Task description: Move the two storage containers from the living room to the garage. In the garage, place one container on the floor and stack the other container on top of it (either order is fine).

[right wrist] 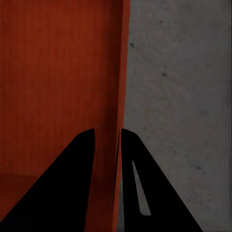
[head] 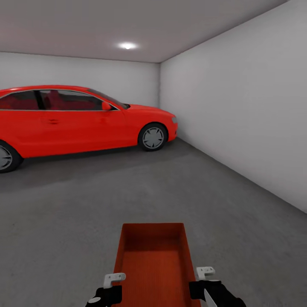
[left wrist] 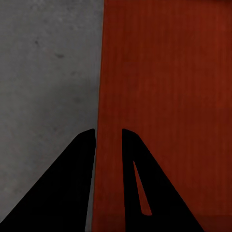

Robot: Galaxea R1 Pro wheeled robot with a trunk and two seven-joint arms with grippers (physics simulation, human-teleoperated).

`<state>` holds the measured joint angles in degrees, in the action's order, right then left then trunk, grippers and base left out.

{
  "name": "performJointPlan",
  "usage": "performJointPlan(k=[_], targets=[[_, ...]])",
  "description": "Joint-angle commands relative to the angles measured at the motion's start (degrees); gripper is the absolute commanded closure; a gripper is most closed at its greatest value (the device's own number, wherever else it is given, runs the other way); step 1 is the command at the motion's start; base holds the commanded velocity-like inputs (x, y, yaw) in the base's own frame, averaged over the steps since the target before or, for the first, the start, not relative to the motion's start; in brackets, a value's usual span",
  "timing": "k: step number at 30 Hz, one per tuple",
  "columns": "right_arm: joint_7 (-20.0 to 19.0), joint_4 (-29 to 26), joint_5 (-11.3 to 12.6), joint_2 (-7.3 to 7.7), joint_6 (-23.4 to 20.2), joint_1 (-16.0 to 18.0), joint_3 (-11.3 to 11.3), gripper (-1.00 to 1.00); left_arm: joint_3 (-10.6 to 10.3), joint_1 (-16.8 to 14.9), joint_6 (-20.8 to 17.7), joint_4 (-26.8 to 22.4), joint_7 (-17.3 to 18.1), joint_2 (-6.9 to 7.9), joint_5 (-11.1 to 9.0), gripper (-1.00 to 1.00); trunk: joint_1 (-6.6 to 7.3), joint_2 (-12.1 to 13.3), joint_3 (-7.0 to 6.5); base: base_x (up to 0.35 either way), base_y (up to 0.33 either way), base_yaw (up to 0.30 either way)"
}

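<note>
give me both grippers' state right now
Left gripper: shut on the left wall of the bin.
Right gripper: shut on the bin's right wall.

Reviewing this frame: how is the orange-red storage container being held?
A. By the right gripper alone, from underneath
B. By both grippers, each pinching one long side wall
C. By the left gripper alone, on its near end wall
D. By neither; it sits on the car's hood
B: in the head view the storage container sits between the left gripper and right gripper, and each wrist view shows fingers straddling a side wall above the concrete floor.
</note>
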<state>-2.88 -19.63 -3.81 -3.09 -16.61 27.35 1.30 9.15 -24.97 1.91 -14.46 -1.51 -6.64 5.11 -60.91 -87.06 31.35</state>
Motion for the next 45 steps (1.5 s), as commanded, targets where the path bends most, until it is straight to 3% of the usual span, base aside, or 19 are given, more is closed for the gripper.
performJointPlan(k=[1, 45], targets=[[-1.61, 0.02, 0.91, 0.54, -0.35, -0.01, -1.75, 1.0, -0.27, -0.08, 0.19, -0.04, 2.93, 1.54, 0.38, 1.0, -0.01, -0.03, 0.05, 0.143, 0.0, -0.285], [-1.67, 0.03, 0.91, 0.54, -0.35, 0.0, -1.8, 1.0, -0.27, -0.08, 0.19, -0.01, 3.0, 1.54, 0.43, 1.0, -0.01, -0.03, 0.05, 0.024, 0.0, -0.285]])
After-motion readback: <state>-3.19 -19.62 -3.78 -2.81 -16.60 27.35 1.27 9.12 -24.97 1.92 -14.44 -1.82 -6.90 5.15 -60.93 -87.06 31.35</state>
